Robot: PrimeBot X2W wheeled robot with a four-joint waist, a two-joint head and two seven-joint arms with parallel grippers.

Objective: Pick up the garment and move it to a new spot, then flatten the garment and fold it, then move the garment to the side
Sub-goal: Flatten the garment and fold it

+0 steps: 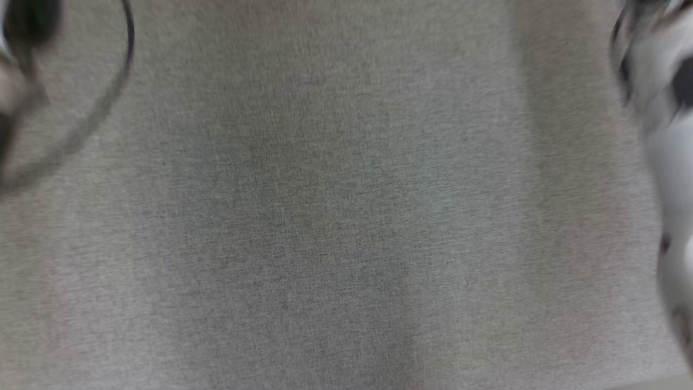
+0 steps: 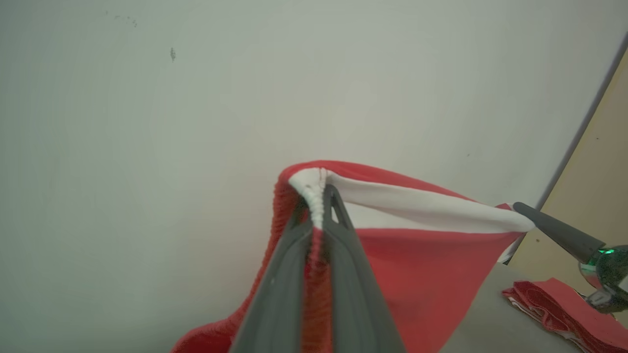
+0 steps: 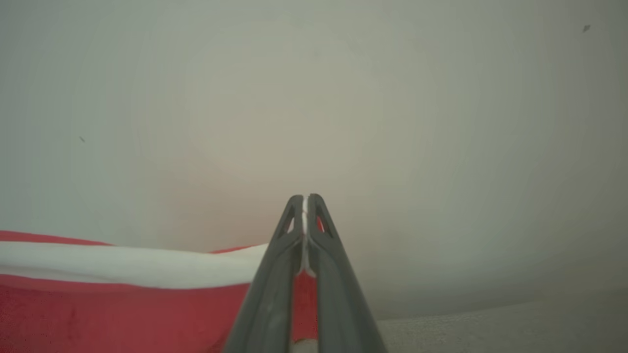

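Note:
The garment (image 2: 427,264) is red with a white band along its top edge, and it hangs stretched in the air between my two grippers. My left gripper (image 2: 319,196) is shut on one bunched corner of that band. At the far right of the left wrist view, my right gripper (image 2: 527,213) pinches the other end. In the right wrist view, my right gripper (image 3: 305,198) is shut on the white edge, and the garment (image 3: 98,304) trails off to the left. The head view is blurred and shows bare table.
The grey cloth-covered table (image 1: 325,216) lies below. A pale forearm (image 1: 666,151) runs down the right edge and a dark cable loop (image 1: 122,70) sits at top left. A folded red garment (image 2: 564,306) lies on the table. A pale wall (image 2: 196,122) and a tan panel (image 2: 598,162) stand behind.

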